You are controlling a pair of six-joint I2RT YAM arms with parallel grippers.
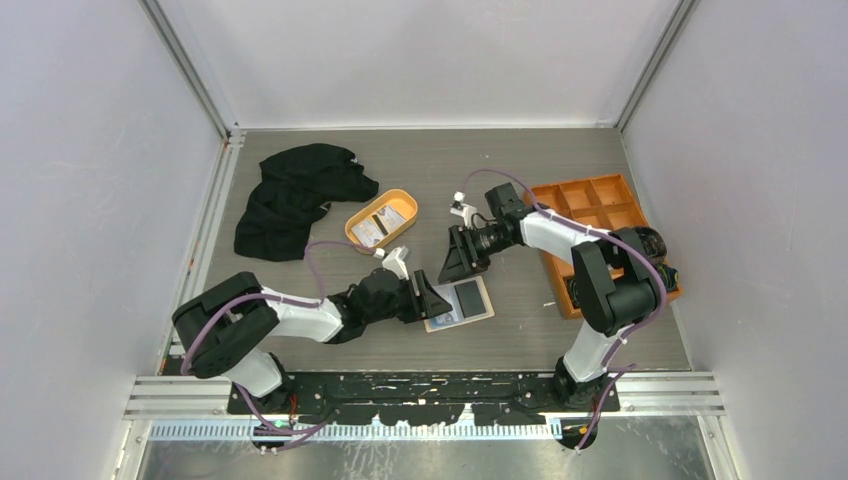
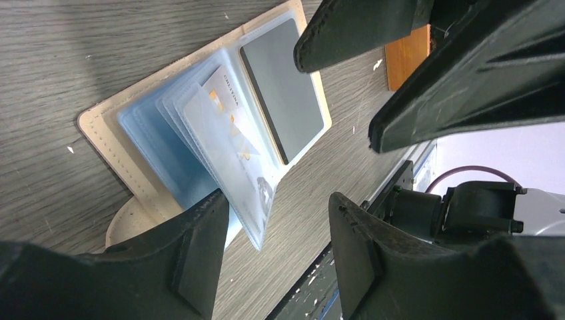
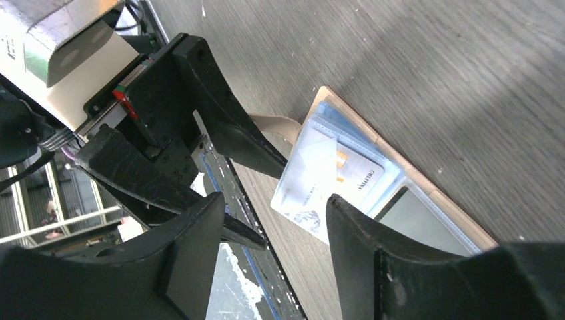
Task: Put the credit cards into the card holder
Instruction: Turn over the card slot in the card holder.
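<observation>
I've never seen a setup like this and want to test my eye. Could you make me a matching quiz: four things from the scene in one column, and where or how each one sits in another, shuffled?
Things:
1. black cloth
2. oval tray
3. orange box
4. card holder

Places and states:
A. lying open, clear sleeves showing
B. at the right, split into compartments
C. crumpled at the far left
D. in the middle, pale cards inside

Pairs: 1-C, 2-D, 3-B, 4-A.
</observation>
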